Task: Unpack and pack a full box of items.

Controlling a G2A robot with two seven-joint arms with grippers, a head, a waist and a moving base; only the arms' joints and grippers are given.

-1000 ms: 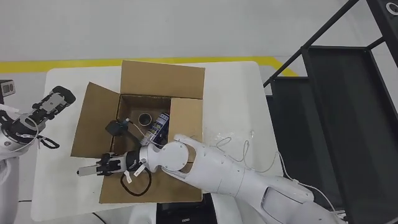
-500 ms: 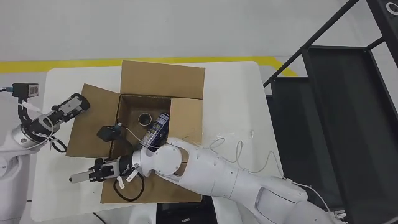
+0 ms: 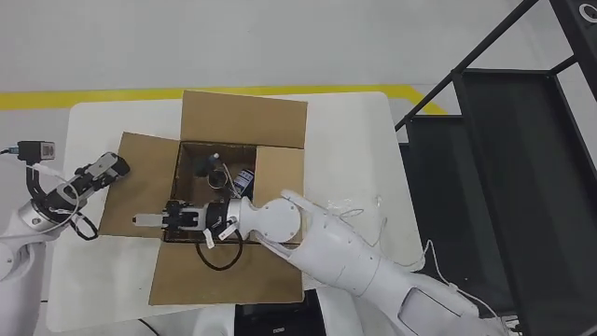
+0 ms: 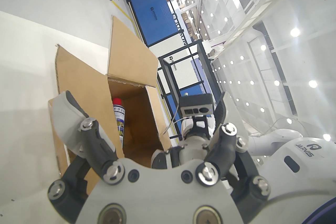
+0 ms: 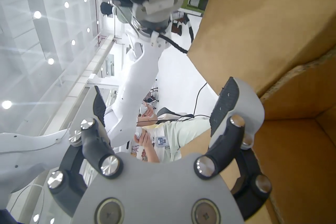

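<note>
An open cardboard box [image 3: 242, 117] stands in the middle of the white table [image 3: 345, 140], flaps folded outward. Inside it a spray can [image 3: 242, 183] with a blue and white label leans against the right wall; its red cap faces the left wrist view [image 4: 118, 117]. A round metal item [image 3: 216, 179] lies beside the can. My right gripper [image 3: 145, 217] hovers over the box's left wall and left flap, open and empty [image 5: 165, 89]. My left gripper [image 3: 104, 166] is at the outer edge of the left flap, open and empty [image 4: 141, 101], facing the box [image 4: 86, 83].
A black metal rack [image 3: 522, 149] stands to the right of the table. Thin loose cables [image 3: 359, 219] lie on the table right of the box. A yellow floor line [image 3: 93, 99] runs behind the table. The cardboard flap [image 5: 262, 25] is close beside my right gripper.
My right gripper has moved from the front-left flap up toward the box's left wall. The left gripper came in toward the left flap, then dropped back slightly.
</note>
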